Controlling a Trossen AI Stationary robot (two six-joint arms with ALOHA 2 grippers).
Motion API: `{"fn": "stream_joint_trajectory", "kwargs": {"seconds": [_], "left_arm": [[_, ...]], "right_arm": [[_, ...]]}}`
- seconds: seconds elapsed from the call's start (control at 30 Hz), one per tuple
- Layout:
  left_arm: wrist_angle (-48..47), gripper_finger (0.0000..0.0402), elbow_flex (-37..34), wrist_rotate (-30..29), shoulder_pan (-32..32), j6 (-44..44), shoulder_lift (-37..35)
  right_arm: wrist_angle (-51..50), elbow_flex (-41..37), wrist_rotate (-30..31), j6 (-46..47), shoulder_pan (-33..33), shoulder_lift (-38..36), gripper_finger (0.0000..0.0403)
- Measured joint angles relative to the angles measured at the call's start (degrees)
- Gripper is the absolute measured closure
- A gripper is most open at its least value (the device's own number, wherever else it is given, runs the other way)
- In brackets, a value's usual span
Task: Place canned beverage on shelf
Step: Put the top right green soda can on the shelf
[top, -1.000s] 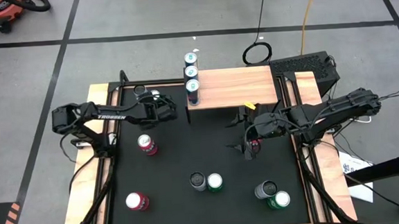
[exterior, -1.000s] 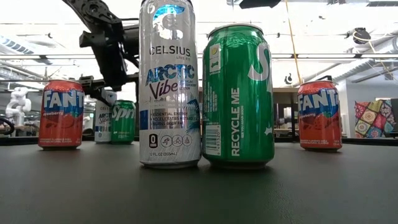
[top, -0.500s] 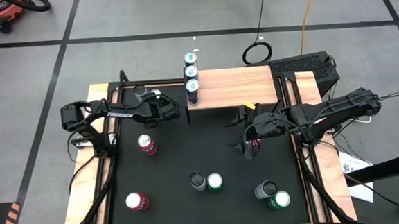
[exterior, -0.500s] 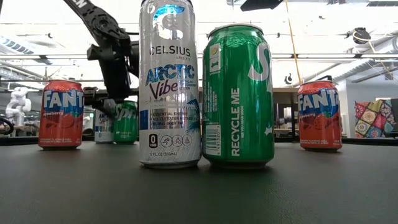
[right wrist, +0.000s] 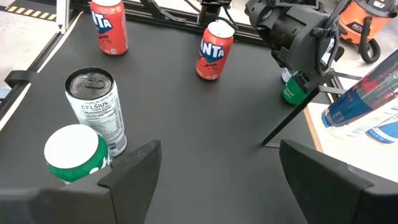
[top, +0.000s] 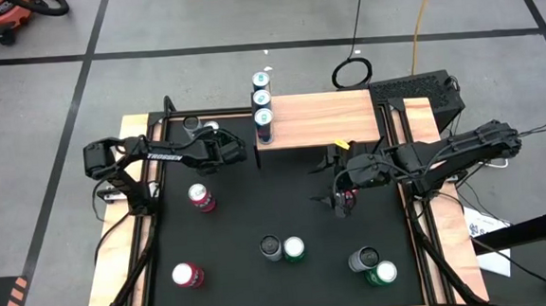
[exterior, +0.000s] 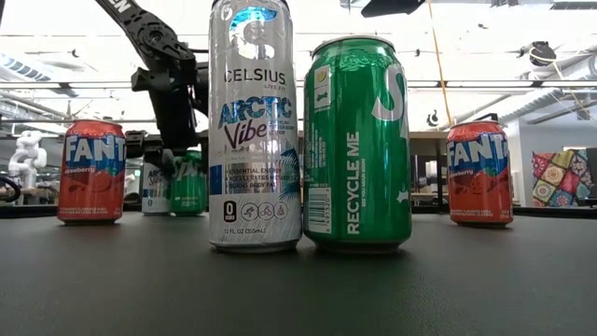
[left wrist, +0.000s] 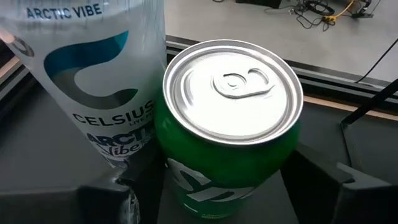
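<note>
Shelf [top: 323, 117] mostly bare, three cans [top: 261, 99] crowding its left end (in a row)

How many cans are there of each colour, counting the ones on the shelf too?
Red Fanta cans: 3
Green cans: 3
Silver Celsius cans: 3
Blue and silver cans: 3, all of them on the shelf
Total: 12

Twelve cans [top: 261, 98] in all — three lined up at the left end of the shelf [top: 328, 116], nine on the black table [top: 257, 201] (three red Fanta cans [top: 200, 197], three green cans [top: 293, 249], three silver Celsius cans [top: 270, 247]). One shelf, one table.
</note>
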Motion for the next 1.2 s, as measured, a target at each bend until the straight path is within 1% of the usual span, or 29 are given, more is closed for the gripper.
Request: {"fn": "stream_joint_trajectory", "kwargs": {"seconds": [0.1,0.2,0.33,0.47,0.63,0.8,1.03,1.2], "left_arm": [[0.0,0.015,0.0,0.4,-0.7,2.2,0.0],[-1.7,0.0145,0.0,1.2,-2.7,4.2,-0.7],[-7.7,0.0144,0.0,1.7,-7.9,3.8,-2.6],[-11.2,0.0144,0.0,1.6,-14.6,-0.6,-3.8],[-9.2,0.0144,0.0,1.3,-21.8,-4.8,-3.4],[-5.3,0.0144,0.0,0.3,-27.0,-5.2,-3.1],[-3.1,0.0143,0.0,0.4,-30.4,-5.1,-1.7],[-3.1,0.0143,0.0,0.4,-30.4,0.0,-0.7]], "right_arm": [[-0.1,0.0,0.0,0.1,0.0,0.0,0.0086],[-0.1,0.0,0.0,0.5,0.0,0.0,0.0086],[-0.8,0.0,0.0,1.8,0.0,0.0,0.0086],[-0.7,0.0,0.0,2.9,0.0,0.0,0.0086],[1.4,0.0,0.0,3.0,0.0,0.0,0.0086],[2.3,0.0,0.0,3.3,0.0,0.0,0.0086],[2.1,0.0,0.0,3.7,0.1,0.0,0.0086],[2.6,0.0,0.0,3.7,0.1,0.0,0.0086]]}}
